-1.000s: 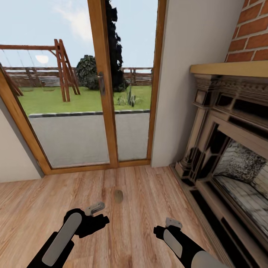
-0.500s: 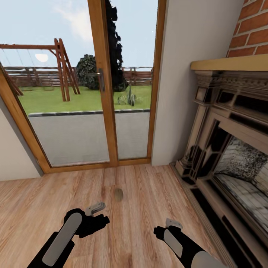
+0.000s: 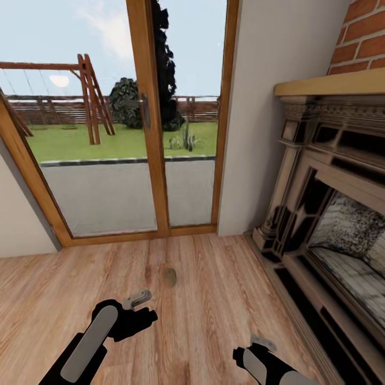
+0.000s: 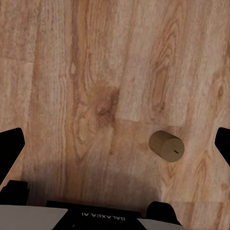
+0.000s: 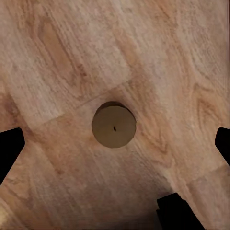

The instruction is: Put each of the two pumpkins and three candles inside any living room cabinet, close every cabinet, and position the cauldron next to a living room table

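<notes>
**Wood floor, one candle, two arms above it**

Wooden planks run across the floor (image 3: 214, 299) from the glass door (image 3: 133, 160) on the far wall to the dark carved fireplace (image 3: 331, 214) on the right, with its pale mantel shelf (image 3: 331, 85) and red brick (image 3: 363, 43) above. Through the door's panes you see a paved strip, a lawn, a wooden swing frame (image 3: 91, 96) and dark bushes.

A single candle (image 3: 170, 277) stands upright on the floor, out in the open between the door and the two arms, well apart from the fireplace. It is a short beige-grey stub. In the left wrist view the candle (image 4: 166, 146) appears slightly tilted in perspective, off to one side of the fingers' line. In the right wrist view the candle (image 5: 114, 125) is seen almost straight from above, its round top with a tiny dark wick mark lying close to the middle between the fingers.

The left end effector (image 3: 140, 309) hangs low over the planks, near the candle and to its left, its black fingers spread wide and holding nothing. The right end effector (image 3: 256, 347) sits at the bottom edge of the head view, further from the candle; its dark fingertips (image 5: 10, 143) show at both edges of its wrist view, spread wide with only floor and candle between them.
</notes>
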Controlling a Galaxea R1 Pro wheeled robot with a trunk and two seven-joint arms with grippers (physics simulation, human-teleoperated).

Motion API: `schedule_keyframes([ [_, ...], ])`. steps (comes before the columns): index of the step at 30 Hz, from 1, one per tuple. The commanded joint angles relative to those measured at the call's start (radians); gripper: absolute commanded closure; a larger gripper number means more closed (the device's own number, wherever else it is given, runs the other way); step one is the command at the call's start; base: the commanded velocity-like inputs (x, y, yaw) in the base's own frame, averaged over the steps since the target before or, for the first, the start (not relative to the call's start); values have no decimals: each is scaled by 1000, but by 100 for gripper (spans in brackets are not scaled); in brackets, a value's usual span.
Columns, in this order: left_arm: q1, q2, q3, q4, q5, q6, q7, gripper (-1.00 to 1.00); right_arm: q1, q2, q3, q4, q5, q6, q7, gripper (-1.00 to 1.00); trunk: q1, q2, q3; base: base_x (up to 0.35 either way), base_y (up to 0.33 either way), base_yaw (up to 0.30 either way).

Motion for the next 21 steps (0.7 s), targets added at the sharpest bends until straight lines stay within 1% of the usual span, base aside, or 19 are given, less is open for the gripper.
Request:
schedule_keyframes([
  [1, -1, 1, -2, -1, 9, 0, 11, -100, -1, -1, 8, 3, -6, -12, -6, -100, 4, -8, -4, 0, 0, 0],
  [3, -1, 1, -2, -1, 9, 0, 11, -100, -1, 0, 9, 9, -7, -44, -5, -100, 12, -22, -10, 0, 0, 0],
  [7, -1, 2, -1, 0, 9, 0, 11, -100, 0, 0, 10, 12, -6, -68, -3, -100, 27, -50, -23, 0, 0, 0],
  [21, -1, -6, -5, 1, 7, 0, 11, -100, 0, 0, 10, 13, -6, -98, 1, -100, 81, -148, -67, 0, 0, 0],
])
